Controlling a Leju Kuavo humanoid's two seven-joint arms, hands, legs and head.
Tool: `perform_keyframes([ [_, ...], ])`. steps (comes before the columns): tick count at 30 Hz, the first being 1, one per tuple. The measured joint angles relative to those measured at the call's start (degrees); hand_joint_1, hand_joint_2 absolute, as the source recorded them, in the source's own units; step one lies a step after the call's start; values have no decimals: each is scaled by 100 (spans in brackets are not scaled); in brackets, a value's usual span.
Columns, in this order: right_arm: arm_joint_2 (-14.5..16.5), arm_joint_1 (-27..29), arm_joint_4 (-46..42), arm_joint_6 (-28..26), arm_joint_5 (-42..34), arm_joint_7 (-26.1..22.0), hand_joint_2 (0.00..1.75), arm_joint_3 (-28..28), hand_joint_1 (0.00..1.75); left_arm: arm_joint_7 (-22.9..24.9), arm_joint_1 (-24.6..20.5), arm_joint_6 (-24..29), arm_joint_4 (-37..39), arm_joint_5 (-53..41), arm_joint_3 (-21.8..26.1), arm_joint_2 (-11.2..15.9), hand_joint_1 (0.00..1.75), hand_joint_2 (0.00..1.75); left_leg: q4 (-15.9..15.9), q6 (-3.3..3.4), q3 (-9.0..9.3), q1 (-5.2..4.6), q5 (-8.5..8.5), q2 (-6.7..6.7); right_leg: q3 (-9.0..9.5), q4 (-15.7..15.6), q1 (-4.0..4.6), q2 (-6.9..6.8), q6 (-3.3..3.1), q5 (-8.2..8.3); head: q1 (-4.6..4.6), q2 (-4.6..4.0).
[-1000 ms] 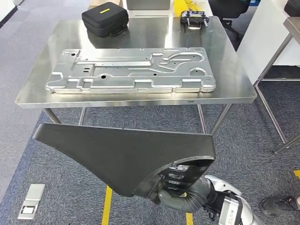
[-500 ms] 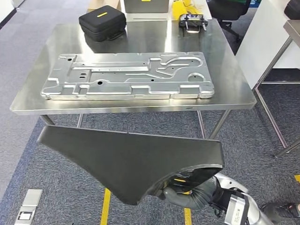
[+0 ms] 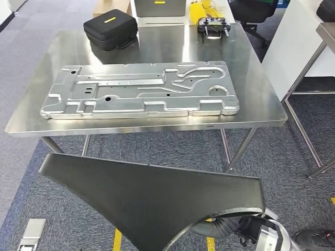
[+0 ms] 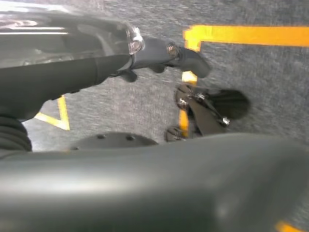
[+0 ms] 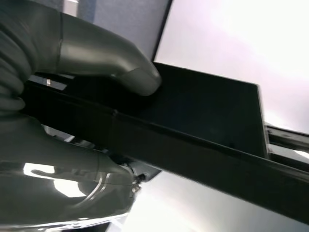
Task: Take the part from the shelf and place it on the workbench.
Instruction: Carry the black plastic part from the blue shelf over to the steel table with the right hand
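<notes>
- Right hand clamped on the black part: thick grey thumb pressed flat on the upper face, remaining fingers wrapped beneath the edge, seen close in the right wrist view.
- Black part: matte, smooth, broad wedge tapering to a point; held in the air short of the workbench, over carpet, its wide end toward the right hand.
- Left hand: dark fingers stretched out above the floor, nothing between them, spread apart.
- Workbench: brushed steel top, reflective, on slim angled legs.
- Stamped metal panel: long, silver, ribbed and pierced with holes, lying flat along the workbench's near half.
- Black zip case: soft-shelled, rounded, yellow stripe, at the workbench's far left corner.
- Handheld controller: at the workbench's far edge, well apart from the case.
- Floor beneath the workbench: grey-blue carpet tiles, yellow tape lines.
</notes>
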Motion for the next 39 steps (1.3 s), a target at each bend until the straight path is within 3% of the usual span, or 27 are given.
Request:
perform_keyframes([
  [2,1,11,-28,-8,7,-14,175,-2,175,-6,-9,3,0,-8,-2,2,0,175,-204,9,136,46,-21,26,-19,95,11,-17,44,-83,5,0],
  [3,1,15,-38,-13,10,-19,175,-3,175,-7,-10,4,0,-13,-3,2,0,175,-283,4,204,74,-24,40,-106,288,14,-27,62,-178,8,-1],
  [5,2,35,-39,-23,20,-30,175,-3,175,-7,-5,4,1,-24,-4,2,0,175,-325,-2,286,86,-53,56,-474,930,5,-39,96,-408,12,-1],
  [7,2,69,-38,-33,41,-37,175,-3,175,-4,0,3,2,-41,-5,2,0,175,-324,-25,358,94,-117,69,-795,1343,-5,-50,137,-406,12,-1],
  [8,2,79,-38,-38,51,-42,175,-3,175,-3,0,4,2,-49,-7,2,0,175,-323,-49,407,101,-156,72,-824,1270,-8,-59,158,-243,12,0],
  [10,3,83,-38,-48,65,-48,175,-3,175,3,0,5,2,-60,-9,2,0,175,-314,-113,524,120,-248,73,-627,673,-15,-94,188,223,11,-1],
  [12,9,72,-37,-55,72,-48,175,-3,175,7,-10,5,2,-66,-12,7,0,175,-281,-179,581,110,-329,69,-426,172,-3,-120,165,437,18,-1],
  [17,45,52,-37,-67,66,-43,175,-3,175,8,-22,5,2,-81,-25,16,0,175,-176,-260,558,98,-456,75,-349,41,-4,-102,-29,330,16,-2],
  [19,73,35,-36,-75,59,-27,175,-2,175,9,-28,6,2,-90,-33,20,0,175,341,-312,297,109,-697,75,-304,33,-15,-113,-87,296,11,-2],
  [21,102,16,-30,-91,51,-3,175,-1,175,13,-15,8,2,-103,-40,20,0,175,1072,-335,-144,118,-916,74,-269,33,-6,-112,-121,255,9,-1],
  [22,114,7,-25,-97,48,9,175,-1,175,16,-5,9,2,-109,-44,20,0,175,1278,-329,-303,117,-908,74,-245,33,1,-104,-128,232,9,-1],
  [23,123,-3,-21,-100,47,15,175,-1,175,18,1,9,2,-113,-47,20,0,175,1277,-310,-365,113,-786,73,-208,33,9,-95,-131,205,9,-1],
  [25,137,-32,-16,-101,45,22,175,-1,175,19,3,9,2,-117,-51,20,0,175,729,-223,-227,84,-307,67,-106,32,25,-80,-127,141,8,-1],
  [27,149,-62,-13,-103,40,26,175,-1,175,14,1,9,2,-117,-55,28,0,175,184,-123,-23,34,10,54,-37,22,32,-73,-101,85,9,-1],
  [30,165,-97,-8,-115,27,39,175,1,175,-9,-8,5,2,-117,-59,35,0,175,-54,-53,73,-13,-33,47,-36,-11,16,-72,-19,58,11,-2],
  [33,168,-143,-12,-118,13,45,175,-1,175,-29,-12,-1,2,-117,-60,35,0,175,-261,-34,215,52,-47,61,-67,138,22,-86,57,-67,15,0],
  [34,168,-155,-11,-118,9,47,175,-1,175,-33,-12,-7,3,-117,-60,34,0,175,-304,-29,267,72,-47,65,-184,386,17,-88,76,-182,17,-1],
  [36,168,-160,2,-117,4,52,175,0,175,-36,-10,-20,4,-117,-61,29,0,175,-320,-19,328,79,-85,68,-589,1077,12,-89,118,-414,19,-1],
  [37,168,-155,9,-116,4,55,175,1,175,-36,-8,-26,4,-117,-62,27,0,175,-319,-23,357,80,-112,68,-763,1320,9,-90,137,-438,19,-1],
  [38,168,-152,15,-116,2,58,175,1,175,-36,-6,-28,4,-117,-62,26,0,175,-319,-34,395,82,-145,68,-850,1375,6,-92,154,-347,19,-1],
  [39,168,-152,18,-116,0,60,175,1,175,-36,-5,-28,4,-117,-62,26,0,175,-318,-52,445,85,-184,68,-825,1204,3,-94,168,-141,19,-1],
])
